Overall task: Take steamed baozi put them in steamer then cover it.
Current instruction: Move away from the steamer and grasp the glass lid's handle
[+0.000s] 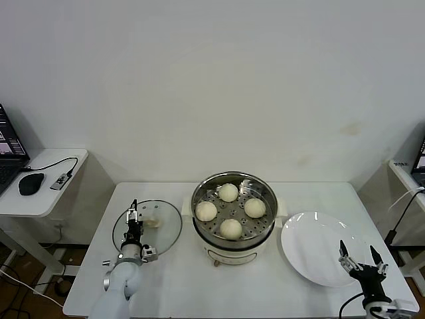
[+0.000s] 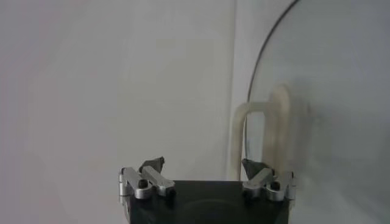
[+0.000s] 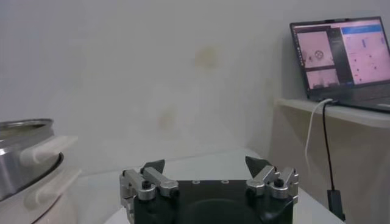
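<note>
Left tool (image 2: 204, 165) open, just short of the cover (image 2: 329, 91), apparently facing its cream handle (image 2: 268, 122)

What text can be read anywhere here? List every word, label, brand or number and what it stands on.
No text can be read.
Open laptop screen on the side table: windows with lines of writing, too small to read.
Small label on the side table's edge: blurred, unreadable.
Round shiny stainless-steel steamer on its cream-white base: no brand or marking visible.
Round clear glass cover and flat white plate: no markings.
</note>
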